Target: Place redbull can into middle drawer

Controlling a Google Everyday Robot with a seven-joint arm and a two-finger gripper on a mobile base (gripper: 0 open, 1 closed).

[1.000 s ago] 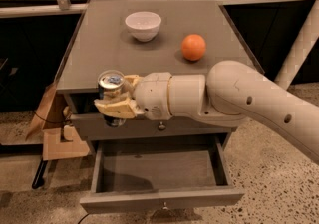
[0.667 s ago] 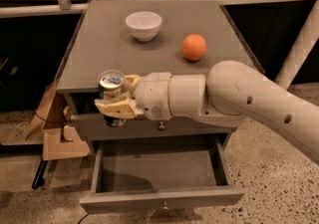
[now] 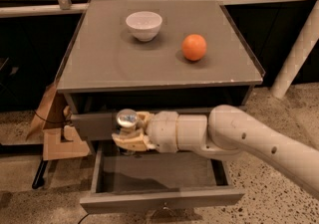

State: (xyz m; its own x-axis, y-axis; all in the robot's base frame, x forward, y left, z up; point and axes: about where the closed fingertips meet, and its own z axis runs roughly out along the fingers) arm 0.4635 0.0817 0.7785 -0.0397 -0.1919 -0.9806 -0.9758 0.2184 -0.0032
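The redbull can (image 3: 127,118) shows mainly its shiny metal top; its body is hidden inside my gripper (image 3: 130,137), which is shut on it. The gripper holds the can upright in front of the cabinet, just below the tabletop edge and above the back left part of the open middle drawer (image 3: 159,199). The drawer is pulled out towards the camera and its grey inside floor is bare. My white arm (image 3: 234,136) reaches in from the right across the drawer.
On the grey cabinet top (image 3: 104,58) stand a white bowl (image 3: 144,25) and an orange fruit (image 3: 194,47). The upper drawer front (image 3: 92,126) sits behind the gripper. Cardboard pieces (image 3: 55,133) lie on the floor at the left. A white post (image 3: 296,54) stands at the right.
The gripper with the can has moved down and a little right, from tabletop-edge height to just above the open drawer. Bowl and orange have not moved.
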